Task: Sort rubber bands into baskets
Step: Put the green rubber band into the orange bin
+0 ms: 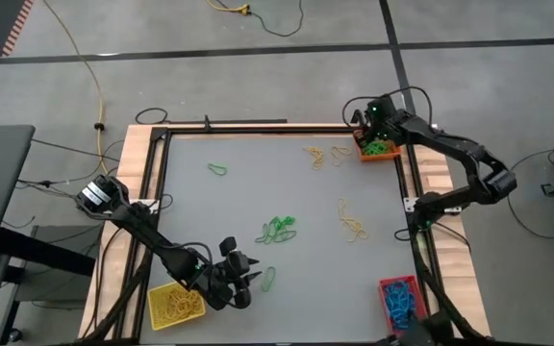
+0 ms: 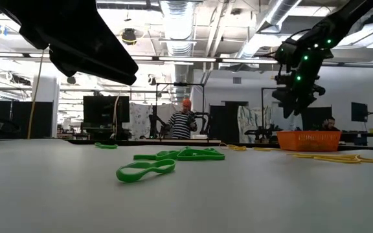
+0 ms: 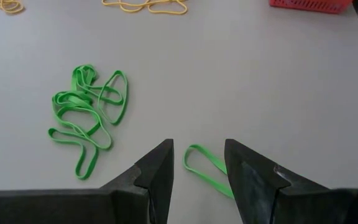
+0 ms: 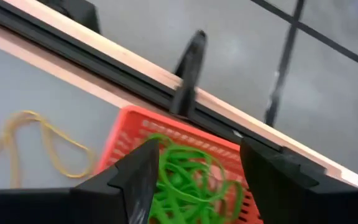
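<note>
Table top (image 1: pixel 258 202) — smooth, matt grey, framed in pale bare wood with dark metal rails. Orange basket (image 4: pixel 185 130) — perforated plastic, slight sheen. Green rubber bands (image 3: pixel 86 112) thin, flat, dull-finished. Gripper fingers (image 3: pixel 157 171) dark, matt, faintly grained plastic.

It is a robotics lab in a big industrial hall: behind the right gripper (image 2: pixel 294 107) there are exposed ceiling ducts (image 2: pixel 177 16), other workstations with monitors (image 2: pixel 105 111), and a person (image 2: pixel 184 121) standing.
</note>
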Tool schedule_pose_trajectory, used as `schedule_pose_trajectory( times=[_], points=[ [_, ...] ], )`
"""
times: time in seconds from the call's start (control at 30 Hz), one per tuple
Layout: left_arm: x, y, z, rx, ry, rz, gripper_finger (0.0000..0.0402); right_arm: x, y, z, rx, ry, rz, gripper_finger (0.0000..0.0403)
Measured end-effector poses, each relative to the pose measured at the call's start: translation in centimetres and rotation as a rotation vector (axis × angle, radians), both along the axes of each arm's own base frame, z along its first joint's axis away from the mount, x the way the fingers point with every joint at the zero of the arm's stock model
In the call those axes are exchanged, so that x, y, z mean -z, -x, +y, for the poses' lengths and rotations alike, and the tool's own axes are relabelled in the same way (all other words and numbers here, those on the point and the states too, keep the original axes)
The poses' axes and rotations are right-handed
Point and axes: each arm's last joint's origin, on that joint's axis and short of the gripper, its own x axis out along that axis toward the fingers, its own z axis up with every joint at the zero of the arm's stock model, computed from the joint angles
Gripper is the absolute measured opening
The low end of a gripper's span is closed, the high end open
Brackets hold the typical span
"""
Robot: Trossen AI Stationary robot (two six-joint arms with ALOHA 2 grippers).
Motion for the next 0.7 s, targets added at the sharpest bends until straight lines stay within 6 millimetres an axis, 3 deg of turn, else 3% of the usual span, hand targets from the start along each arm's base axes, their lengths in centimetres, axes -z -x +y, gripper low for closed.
schedule_pose_trajectory(
  times=[0.33,0.7],
  points=[
    [0.0,0.0,0.0,0.007,-0.012,0.007,0.0132,-1.0,-2.9,3.0,-0.175,-0.002,-0.067,0.0255],
    [0.1,0.1,0.1,0.000,-0.043,0.016,0.0132,-1.0,-7.5,9.0,-0.459,-0.061,-0.082,0.0255]
  ],
)
